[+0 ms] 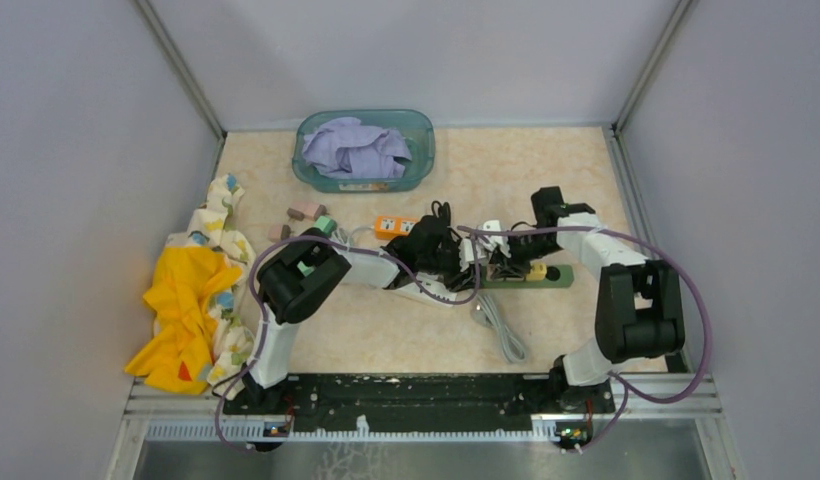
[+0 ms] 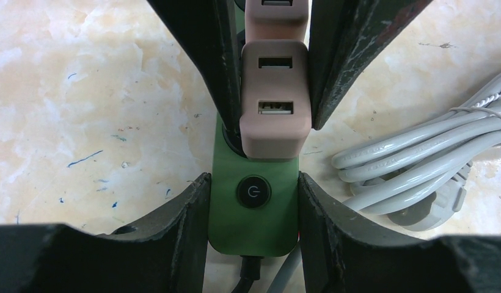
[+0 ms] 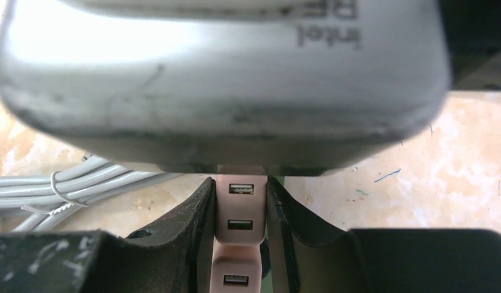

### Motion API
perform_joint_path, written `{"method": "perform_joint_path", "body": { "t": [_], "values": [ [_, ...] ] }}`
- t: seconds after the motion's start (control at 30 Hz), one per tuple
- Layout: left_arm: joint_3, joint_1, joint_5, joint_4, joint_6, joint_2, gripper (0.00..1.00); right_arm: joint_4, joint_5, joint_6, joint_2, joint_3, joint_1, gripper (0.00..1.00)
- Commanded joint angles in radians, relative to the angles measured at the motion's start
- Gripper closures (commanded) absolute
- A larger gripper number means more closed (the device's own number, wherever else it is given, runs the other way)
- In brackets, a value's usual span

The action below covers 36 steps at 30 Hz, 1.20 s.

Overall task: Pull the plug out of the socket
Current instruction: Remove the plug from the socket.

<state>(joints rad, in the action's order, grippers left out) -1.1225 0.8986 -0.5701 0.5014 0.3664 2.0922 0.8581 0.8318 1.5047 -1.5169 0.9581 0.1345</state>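
Note:
A green power strip, the socket, lies on the table with a black power button. My left gripper is shut on the strip's near end, one finger on each side. A pink plug with USB ports sits in the strip, and a second pink plug sits beyond it. My right gripper is shut on the pink plug, and its dark fingers flank that plug in the left wrist view. From above, both grippers meet over the strip.
A bundled grey cable lies beside the strip. A teal basin holding lavender cloth stands at the back. Yellow cloth lies at the left, with small blocks and an orange item nearby. The left wrist's grey camera housing fills the upper right wrist view.

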Motion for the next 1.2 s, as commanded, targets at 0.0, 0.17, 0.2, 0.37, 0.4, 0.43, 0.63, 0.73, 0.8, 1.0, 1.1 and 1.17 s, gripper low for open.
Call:
{"method": "perform_joint_path", "body": {
  "t": [0.0,0.17,0.2,0.37,0.4,0.43,0.63,0.73,0.8,1.0,1.1,1.17],
  "values": [
    [0.006,0.012,-0.060,-0.060,-0.014,-0.003,1.00,-0.049,0.105,-0.066,0.021,0.062,-0.003,1.00],
    [0.009,-0.001,-0.060,-0.071,-0.025,-0.004,1.00,0.085,0.118,0.133,0.036,0.051,-0.061,1.00],
    [0.007,-0.003,-0.061,-0.073,-0.027,-0.003,1.00,0.112,0.129,0.182,0.039,0.042,-0.059,1.00],
    [-0.015,-0.005,-0.065,-0.084,-0.030,0.006,1.00,0.083,0.187,0.151,0.032,0.023,0.035,1.00],
    [-0.016,-0.006,-0.065,-0.086,-0.032,0.009,1.00,0.046,0.202,0.101,0.032,0.027,0.046,1.00],
    [-0.017,-0.005,-0.065,-0.087,-0.032,0.009,1.00,0.018,0.218,0.057,0.032,0.032,0.048,1.00],
    [0.009,-0.005,-0.057,-0.075,-0.032,0.010,1.00,-0.086,0.195,-0.063,0.069,0.016,-0.039,1.00],
    [0.019,-0.006,-0.050,-0.067,-0.031,0.011,1.00,0.017,0.193,0.073,0.077,0.014,-0.083,1.00],
    [0.016,-0.009,-0.048,-0.066,-0.030,0.014,1.00,0.083,0.199,0.187,0.074,0.010,-0.084,1.00],
    [-0.006,-0.012,-0.047,-0.072,-0.032,0.020,1.00,0.067,0.222,0.152,0.057,-0.001,0.043,1.00],
    [-0.016,-0.012,-0.048,-0.082,-0.036,0.030,1.00,-0.075,0.251,-0.020,0.073,-0.008,0.069,1.00],
    [-0.014,-0.012,-0.048,-0.081,-0.039,0.034,1.00,-0.118,0.240,-0.076,0.086,-0.008,0.055,1.00]
  ]
}}
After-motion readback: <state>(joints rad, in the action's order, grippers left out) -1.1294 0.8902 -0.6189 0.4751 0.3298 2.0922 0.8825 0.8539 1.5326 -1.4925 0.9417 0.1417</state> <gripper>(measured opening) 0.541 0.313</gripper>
